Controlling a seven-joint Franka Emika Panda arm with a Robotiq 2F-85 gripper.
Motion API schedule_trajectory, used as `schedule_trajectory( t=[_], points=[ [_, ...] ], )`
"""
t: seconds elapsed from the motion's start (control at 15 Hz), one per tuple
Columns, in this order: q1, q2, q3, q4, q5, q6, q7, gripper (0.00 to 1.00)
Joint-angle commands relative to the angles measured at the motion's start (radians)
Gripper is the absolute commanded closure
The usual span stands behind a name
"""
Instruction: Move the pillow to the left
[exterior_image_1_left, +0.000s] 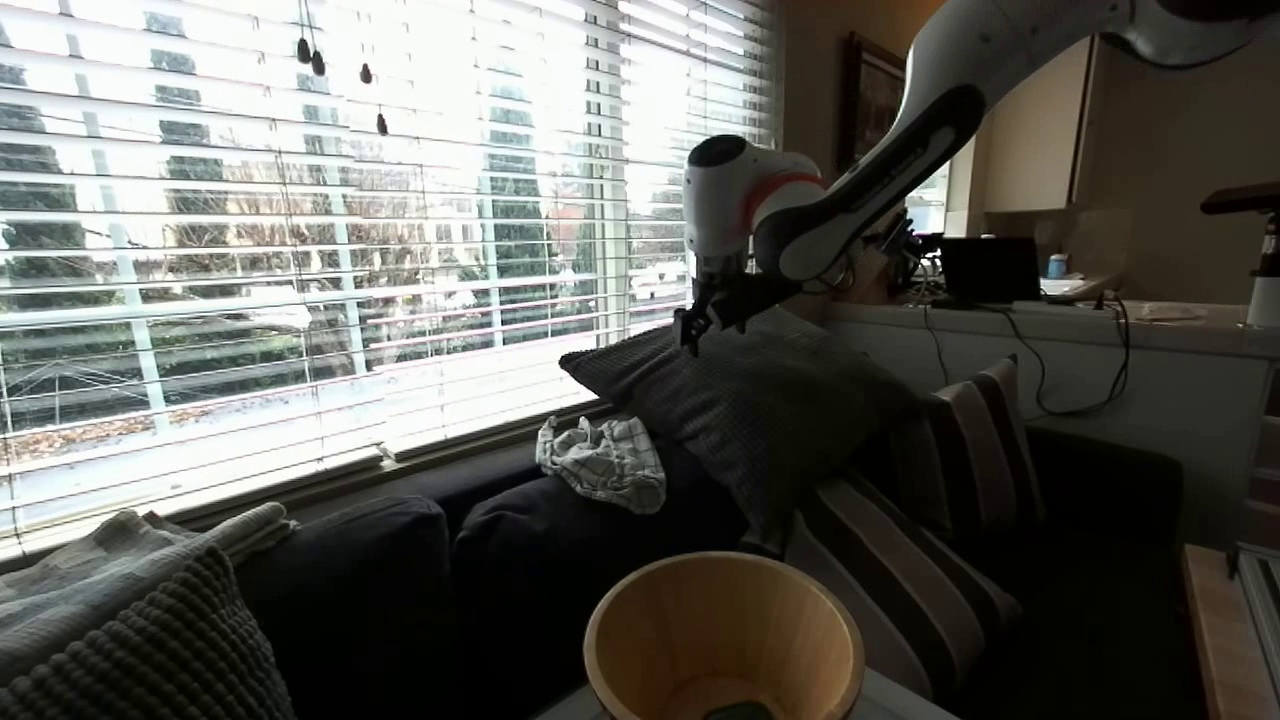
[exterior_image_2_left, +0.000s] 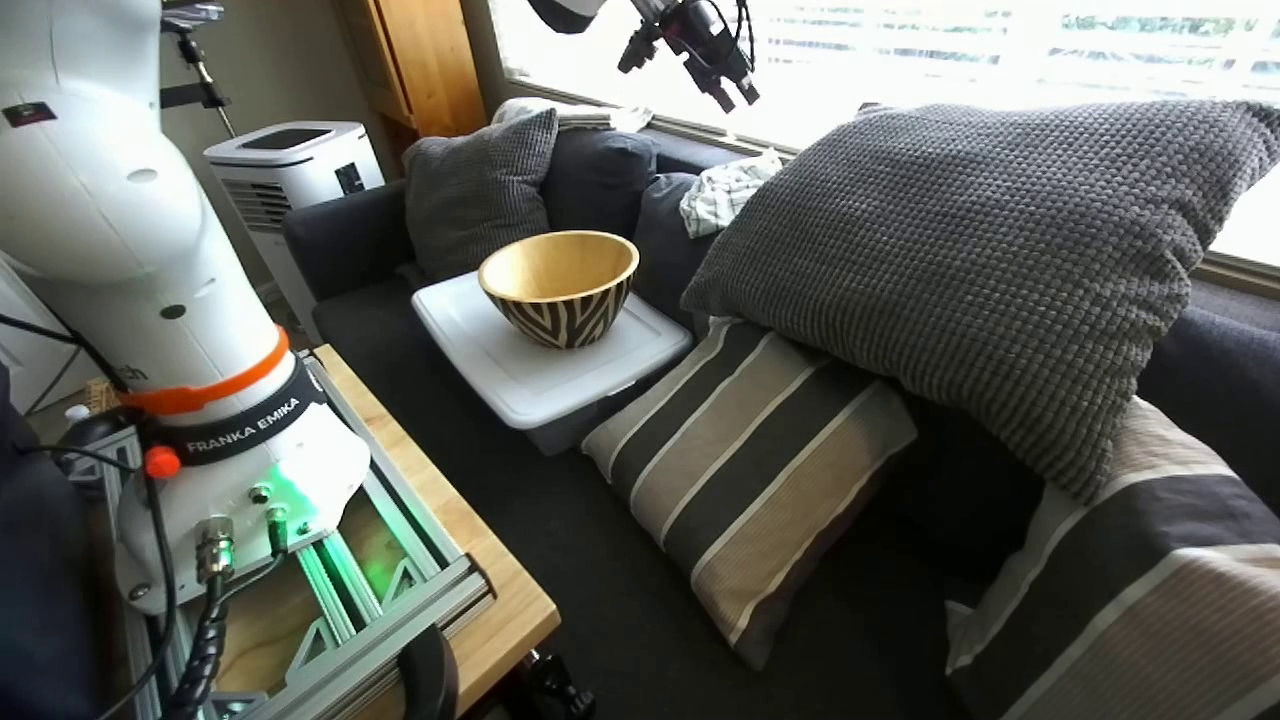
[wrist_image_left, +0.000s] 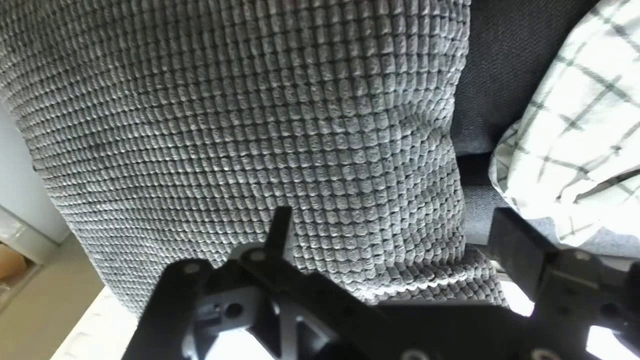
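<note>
The pillow is a large dark grey cushion with a waffle texture. It shows in both exterior views (exterior_image_1_left: 770, 410) (exterior_image_2_left: 960, 260), tilted against the sofa back and resting on striped cushions. It fills most of the wrist view (wrist_image_left: 250, 125). My gripper shows in both exterior views (exterior_image_1_left: 692, 332) (exterior_image_2_left: 736, 95), above the sofa back by the window, close to the pillow's upper part. In the wrist view my gripper (wrist_image_left: 392, 220) is open, with its fingers wide apart. The pillow's edge and a fold show between and beyond the fingers. I cannot tell whether they touch it.
Striped cushions (exterior_image_2_left: 750, 470) (exterior_image_2_left: 1150, 580) lie under and beside the pillow. A checked cloth (exterior_image_1_left: 605, 465) lies on the sofa back. A wooden bowl (exterior_image_2_left: 560, 300) stands on a white-lidded box (exterior_image_2_left: 460, 320). Another grey cushion (exterior_image_2_left: 475, 195) stands at the sofa's far end. Window blinds (exterior_image_1_left: 300, 250) run behind.
</note>
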Motion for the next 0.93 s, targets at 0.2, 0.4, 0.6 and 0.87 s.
schedule_trajectory(
  t=[0.2,0.4,0.6,0.87],
  points=[
    [0.088,0.235,-0.104,0.206,-0.023,-0.012,0.045,0.00],
    [0.099,0.300,-0.138,0.253,-0.023,-0.013,0.053,0.00],
    [0.128,0.353,-0.177,0.291,-0.052,-0.017,0.084,0.00],
    [0.161,0.415,-0.216,0.332,-0.071,-0.054,0.136,0.00]
  ],
)
